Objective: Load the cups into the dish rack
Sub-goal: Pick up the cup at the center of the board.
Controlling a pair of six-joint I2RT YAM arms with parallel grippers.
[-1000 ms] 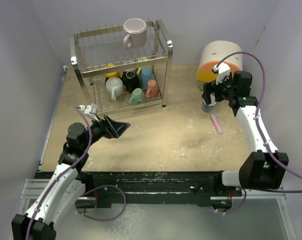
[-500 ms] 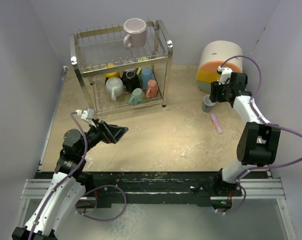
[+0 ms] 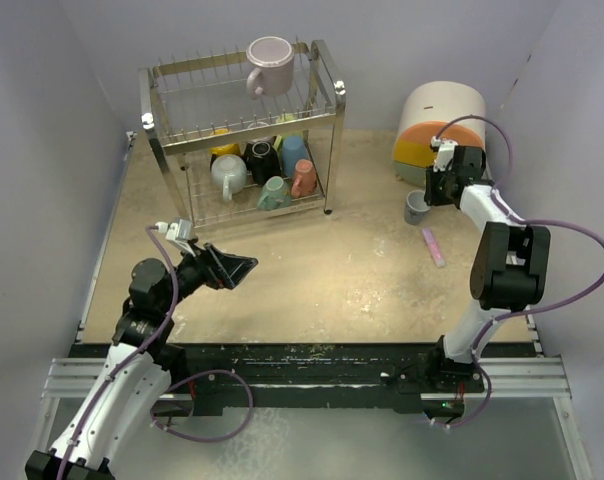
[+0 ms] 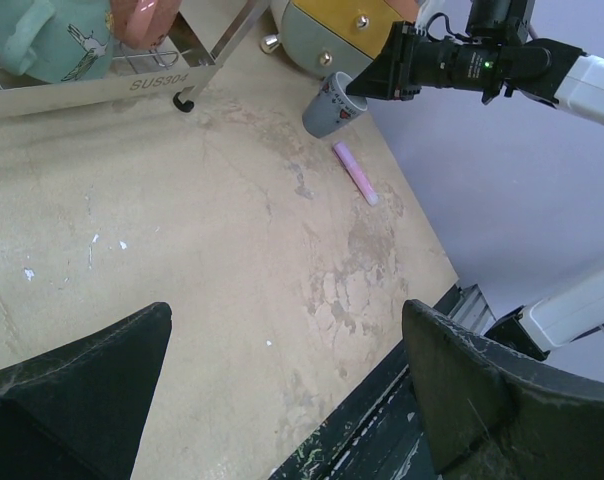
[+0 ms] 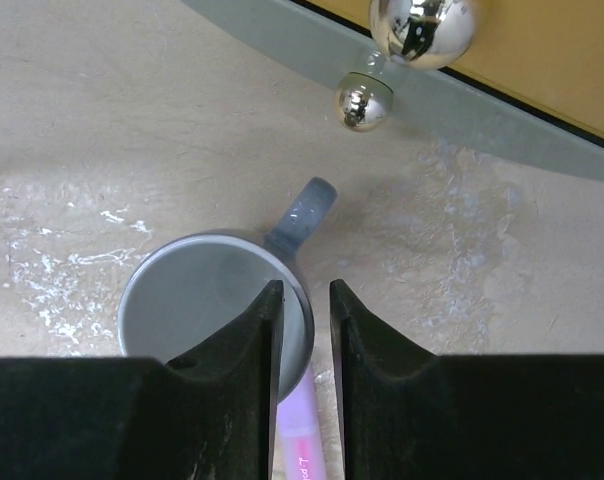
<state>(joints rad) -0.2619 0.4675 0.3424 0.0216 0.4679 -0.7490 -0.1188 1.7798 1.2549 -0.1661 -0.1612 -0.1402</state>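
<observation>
A grey cup (image 3: 415, 207) (image 4: 332, 105) (image 5: 202, 300) stands upright on the table in front of the round drawer unit. My right gripper (image 3: 434, 190) (image 5: 304, 290) has closed down over its rim beside the handle, one finger inside and one outside. The dish rack (image 3: 242, 125) (image 4: 132, 85) stands at the back left. A lilac cup (image 3: 270, 62) sits on its top tier and several cups, among them white (image 3: 228, 174), black (image 3: 262, 160) and teal (image 3: 274, 192), fill the lower tier. My left gripper (image 3: 244, 265) (image 4: 287, 310) hovers wide open and empty over the near left table.
The round white, orange and yellow drawer unit (image 3: 442, 120) stands just behind the grey cup, its chrome knobs (image 5: 422, 25) close above it. A small pink bar (image 3: 433, 247) (image 4: 355, 172) (image 5: 307, 440) lies next to the cup. Lilac walls enclose the table.
My right gripper dropped onto the grey cup and its jaws narrowed from wide open around the rim. The left arm drew back slightly and stayed open.
</observation>
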